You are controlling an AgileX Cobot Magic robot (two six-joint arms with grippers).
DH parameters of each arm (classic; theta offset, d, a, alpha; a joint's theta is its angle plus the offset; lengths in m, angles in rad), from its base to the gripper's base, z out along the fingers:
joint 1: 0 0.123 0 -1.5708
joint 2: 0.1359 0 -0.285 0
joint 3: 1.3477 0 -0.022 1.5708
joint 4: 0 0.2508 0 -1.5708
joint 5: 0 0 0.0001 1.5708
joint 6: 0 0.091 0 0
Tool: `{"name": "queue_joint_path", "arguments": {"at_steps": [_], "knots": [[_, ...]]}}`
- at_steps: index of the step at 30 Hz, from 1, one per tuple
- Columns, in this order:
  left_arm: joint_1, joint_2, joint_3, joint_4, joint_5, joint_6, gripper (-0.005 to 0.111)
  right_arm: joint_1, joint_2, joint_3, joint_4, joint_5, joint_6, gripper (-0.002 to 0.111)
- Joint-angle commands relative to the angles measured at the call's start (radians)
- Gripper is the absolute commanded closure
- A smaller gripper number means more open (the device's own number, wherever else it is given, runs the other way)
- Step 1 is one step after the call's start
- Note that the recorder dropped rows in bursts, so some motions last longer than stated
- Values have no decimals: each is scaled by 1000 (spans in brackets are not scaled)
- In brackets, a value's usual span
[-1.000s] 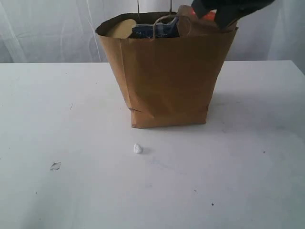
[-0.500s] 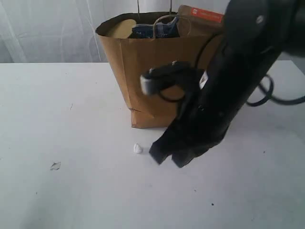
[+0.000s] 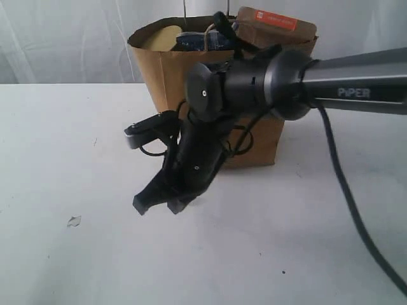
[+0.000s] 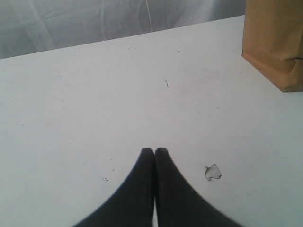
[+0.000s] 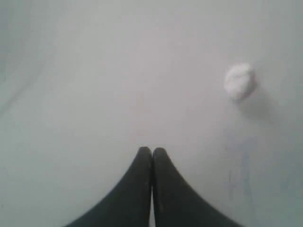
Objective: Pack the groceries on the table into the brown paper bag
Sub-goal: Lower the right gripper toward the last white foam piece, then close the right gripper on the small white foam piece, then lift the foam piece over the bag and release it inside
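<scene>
The brown paper bag stands upright at the back of the table. Out of its top show a brown red-labelled pouch, a blue-topped packet and a tan lid. My right gripper hangs low over the table in front of the bag, shut and empty. The right wrist view shows one small white lump on the table, off to one side ahead of that right gripper; in the exterior view the arm hides it. My left gripper is shut and empty, seen only in its wrist view.
A small pale flat scrap lies on the table at the front left, and the same scrap lies well below and ahead of the left fingertips. A bottom corner of the bag shows in the left wrist view. A black cable trails from the right arm.
The right arm has come down from above the bag's top to just over the table in front of it, moving leftward and now covering the white lump in the exterior view.
</scene>
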Motion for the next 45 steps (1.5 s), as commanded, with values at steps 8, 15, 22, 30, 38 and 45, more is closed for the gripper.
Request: {"name": "queue_joint_path", "arguments": {"at_steps": [8, 15, 22, 30, 38, 45], "knots": [[-8, -8, 7, 0, -4, 0, 107, -88, 115, -129, -20, -80, 199, 72], [-8, -8, 7, 0, -4, 0, 107, -90, 188, -137, -22, -85, 193, 72], [-8, -8, 7, 0, -4, 0, 107, -90, 215, -137, -27, -102, 193, 73], [-8, -8, 7, 0, -4, 0, 107, -90, 207, -137, -47, -51, 193, 101], [-8, -8, 7, 0, -4, 0, 107, -84, 146, -137, -45, 143, 193, 108], [-8, -8, 7, 0, -4, 0, 107, -56, 44, -137, -18, 329, 150, 108]]}}
